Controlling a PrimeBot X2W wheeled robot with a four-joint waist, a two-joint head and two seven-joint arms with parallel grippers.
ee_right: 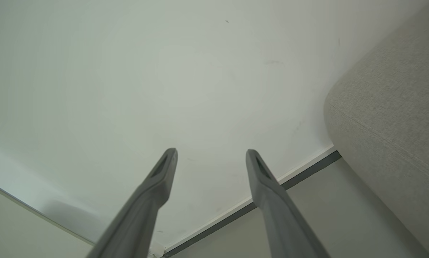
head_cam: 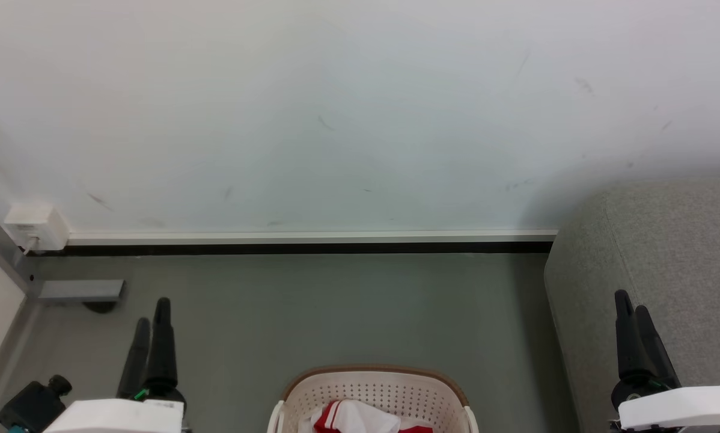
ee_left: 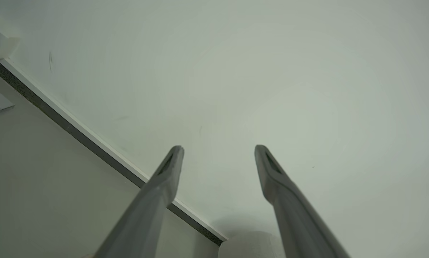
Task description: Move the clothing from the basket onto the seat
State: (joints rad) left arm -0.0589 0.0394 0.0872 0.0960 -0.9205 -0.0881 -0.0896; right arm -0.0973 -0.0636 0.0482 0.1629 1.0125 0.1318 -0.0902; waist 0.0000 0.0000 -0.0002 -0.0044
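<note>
Grey floor across the lower half of the head view. Nearest, at bottom centre: basket, standing on that floor, front part cut off by the frame edge. Inside it: clothing, red and white, bunched.

At lower left: left gripper, pointing up, apart from the basket. In the left wrist view: both fingers spread wide, nothing between them.

At lower right: right gripper, seen against the seat; contact not determinable. In the right wrist view: fingers likewise spread wide, nothing held, seat to their right.

Between basket and seat: a strip of bare floor.

Farthest: dark skirting strip, then pale scuffed wall, with a white box at far left.
</note>
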